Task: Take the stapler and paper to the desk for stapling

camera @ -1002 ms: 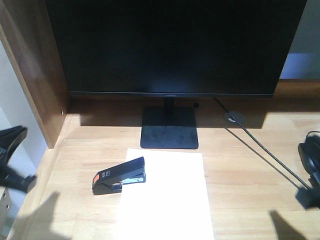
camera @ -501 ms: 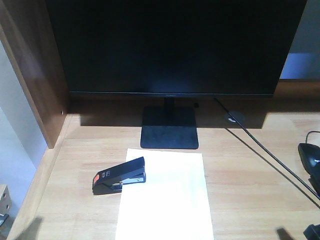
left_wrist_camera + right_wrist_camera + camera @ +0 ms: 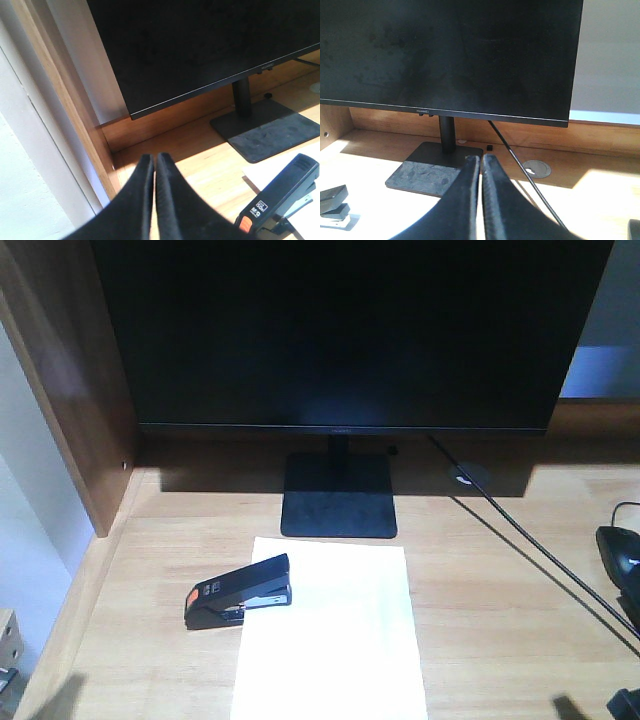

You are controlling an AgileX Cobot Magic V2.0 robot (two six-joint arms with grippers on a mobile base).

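Squarely flat white paper [image 3: 330, 635], wedge-shaped stapler [image 3: 238, 592]

From my feed there's a big dark monitor [image 3: 345, 330] on a flat black stand [image 3: 338, 496], a black cable [image 3: 530, 545] running off right, and a mouse [image 3: 621, 548] at the edge

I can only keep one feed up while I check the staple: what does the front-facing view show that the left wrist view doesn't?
Only the front-facing view shows most of the paper, the mouse at the right edge, the cable and how the stapler sits over the sheet's left edge on the desk.

Only the left wrist view shows the left claw, closed and empty.

Both show the stapler, the monitor with its stand, and the side panel.
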